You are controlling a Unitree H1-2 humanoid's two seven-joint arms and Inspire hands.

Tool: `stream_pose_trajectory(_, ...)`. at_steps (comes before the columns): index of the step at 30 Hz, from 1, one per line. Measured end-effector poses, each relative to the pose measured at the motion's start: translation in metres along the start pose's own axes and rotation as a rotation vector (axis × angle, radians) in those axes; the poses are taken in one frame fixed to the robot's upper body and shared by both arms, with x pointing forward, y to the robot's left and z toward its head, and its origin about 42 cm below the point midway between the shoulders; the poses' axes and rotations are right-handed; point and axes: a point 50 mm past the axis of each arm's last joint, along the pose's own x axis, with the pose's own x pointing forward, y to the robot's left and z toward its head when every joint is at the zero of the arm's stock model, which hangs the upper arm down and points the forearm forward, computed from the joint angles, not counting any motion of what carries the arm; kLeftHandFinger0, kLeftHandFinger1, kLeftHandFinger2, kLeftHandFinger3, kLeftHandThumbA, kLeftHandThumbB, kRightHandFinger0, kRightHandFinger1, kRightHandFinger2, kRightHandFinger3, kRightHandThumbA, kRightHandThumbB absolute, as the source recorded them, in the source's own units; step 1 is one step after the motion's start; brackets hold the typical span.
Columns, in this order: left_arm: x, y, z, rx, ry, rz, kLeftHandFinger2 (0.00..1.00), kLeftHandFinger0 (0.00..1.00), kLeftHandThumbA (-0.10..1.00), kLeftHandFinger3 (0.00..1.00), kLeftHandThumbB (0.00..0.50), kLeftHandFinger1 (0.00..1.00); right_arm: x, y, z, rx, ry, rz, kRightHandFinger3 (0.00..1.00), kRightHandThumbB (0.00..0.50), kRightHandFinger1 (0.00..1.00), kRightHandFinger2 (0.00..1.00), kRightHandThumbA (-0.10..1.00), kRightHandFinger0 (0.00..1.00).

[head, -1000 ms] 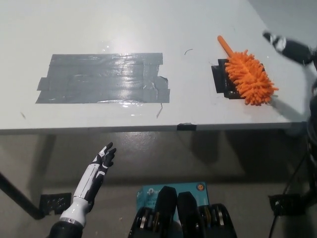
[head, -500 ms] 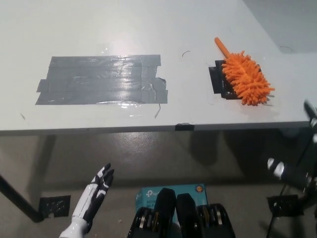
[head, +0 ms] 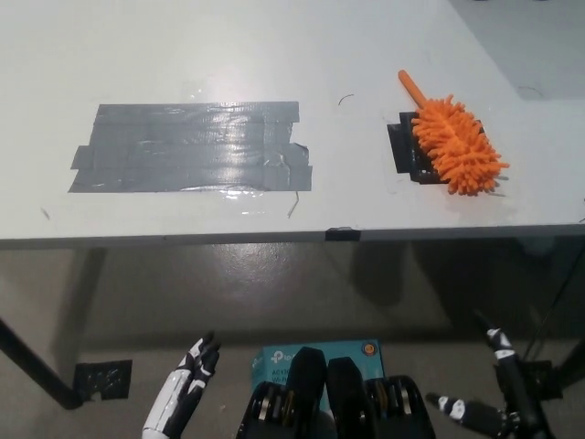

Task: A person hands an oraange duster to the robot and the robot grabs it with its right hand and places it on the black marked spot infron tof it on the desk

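Duster (head: 454, 144), orange, lies released across the black marked spot (head: 403, 149) at upper right of the bench (head: 183, 55), so placing looks done; both hands hang low, white left hand (head: 187, 395) and black right hand (head: 489, 402), fingers apart, empty.

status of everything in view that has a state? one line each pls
orange duster: lying flat on the desk, head over the black marked spot, handle pointing away, nothing holding it
black marked spot: mostly covered by the duster
grey tape patch: stuck flat, nothing on it
left hand: open, low beside the body, below the desk edge
right hand: open, lowered below the desk
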Motion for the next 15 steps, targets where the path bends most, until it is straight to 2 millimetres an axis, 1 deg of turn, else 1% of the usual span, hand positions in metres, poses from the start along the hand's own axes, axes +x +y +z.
stream_pose_trajectory(1,0.0006,0.0002,0.0006,0.001,-0.002,0.000,1.00,1.00,0.92,1.00,0.163,1.00,0.0001,0.0024,0.0006,-0.008,-0.003,0.019,1.00,0.333,1.00,1.00,1.00,1.00)
stream_pose_trajectory(2,0.0006,0.0002,0.0006,0.001,-0.002,0.000,1.00,1.00,0.92,1.00,0.159,1.00,0.0001,0.0024,0.0006,-0.008,-0.003,0.019,1.00,0.340,1.00,1.00,1.00,1.00)
stream_pose_trajectory(3,0.0012,0.0003,0.0012,0.001,-0.004,0.000,1.00,1.00,0.92,1.00,0.160,1.00,0.0002,0.0047,0.0013,-0.017,-0.007,0.038,1.00,0.349,1.00,1.00,1.00,1.00)
stream_pose_trajectory(6,0.0030,0.0006,0.0027,0.003,-0.009,-0.001,1.00,1.00,0.92,1.00,0.161,1.00,-0.0003,0.0079,0.0025,-0.045,-0.014,0.086,1.00,0.346,1.00,1.00,1.00,1.00)
stream_pose_trajectory(7,0.0030,0.0006,0.0027,0.003,-0.009,-0.001,1.00,1.00,0.92,1.00,0.169,1.00,-0.0003,0.0079,0.0025,-0.045,-0.014,0.086,1.00,0.351,1.00,1.00,1.00,1.00)
stream_pose_trajectory(8,0.0033,0.0007,0.0030,0.003,-0.010,-0.001,1.00,1.00,0.92,1.00,0.169,1.00,-0.0004,0.0080,0.0028,-0.050,-0.015,0.092,1.00,0.334,1.00,1.00,1.00,1.00)
stream_pose_trajectory(10,0.0048,0.0013,0.0044,0.004,-0.015,-0.001,1.00,1.00,0.92,1.00,0.167,1.00,-0.0004,0.0073,0.0037,-0.065,-0.019,0.109,1.00,0.327,1.00,1.00,1.00,1.00)
stream_pose_trajectory(12,0.0054,0.0014,0.0050,0.005,-0.017,-0.001,1.00,1.00,0.92,1.00,0.158,1.00,-0.0003,0.0065,0.0046,-0.074,-0.023,0.118,1.00,0.330,1.00,1.00,1.00,1.00)
stream_pose_trajectory(15,0.0055,0.0015,0.0059,0.005,-0.021,-0.001,1.00,1.00,0.91,1.00,0.158,1.00,-0.0001,0.0055,0.0071,-0.082,-0.033,0.124,1.00,0.326,1.00,1.00,1.00,1.00)
